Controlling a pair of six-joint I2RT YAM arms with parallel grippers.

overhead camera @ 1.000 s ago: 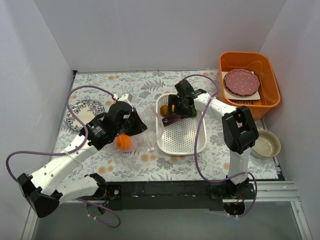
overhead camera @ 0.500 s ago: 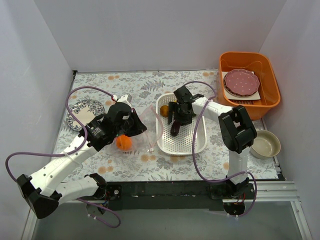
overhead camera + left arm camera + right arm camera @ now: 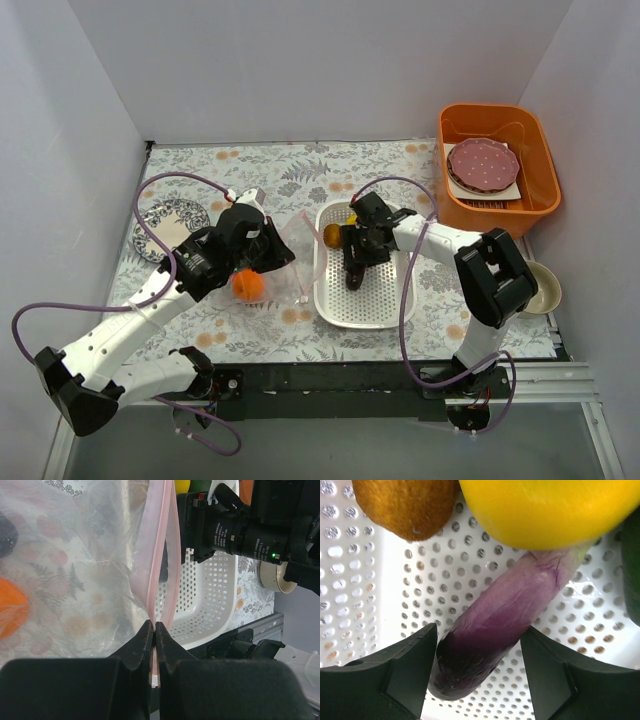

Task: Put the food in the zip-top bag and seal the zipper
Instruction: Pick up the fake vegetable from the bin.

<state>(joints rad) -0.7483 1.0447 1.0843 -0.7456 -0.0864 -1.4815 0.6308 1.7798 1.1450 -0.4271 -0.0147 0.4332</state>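
Observation:
The clear zip-top bag (image 3: 290, 250) lies left of the white basket (image 3: 378, 300), with an orange ball (image 3: 247, 285) inside it. My left gripper (image 3: 154, 627) is shut on the pink zipper (image 3: 159, 555) at the bag's mouth; it also shows in the top view (image 3: 278, 256). My right gripper (image 3: 479, 640) is open inside the basket (image 3: 365, 580), one finger on each side of the purple eggplant (image 3: 495, 625). The brown kiwi (image 3: 407, 505), yellow lemon (image 3: 550, 510) and dark-green avocado (image 3: 634, 570) lie beyond it. The other food in view is a dark round item in the bag.
An orange bin (image 3: 540, 190) with a pink plate (image 3: 483, 165) stands at the back right. A beige bowl (image 3: 540, 290) sits right of the right arm. A patterned plate (image 3: 165, 222) lies at the left.
My right gripper has moved toward the near end of the basket and now straddles the eggplant, which shifted nearer. The basket slid slightly nearer. The left gripper has held still.

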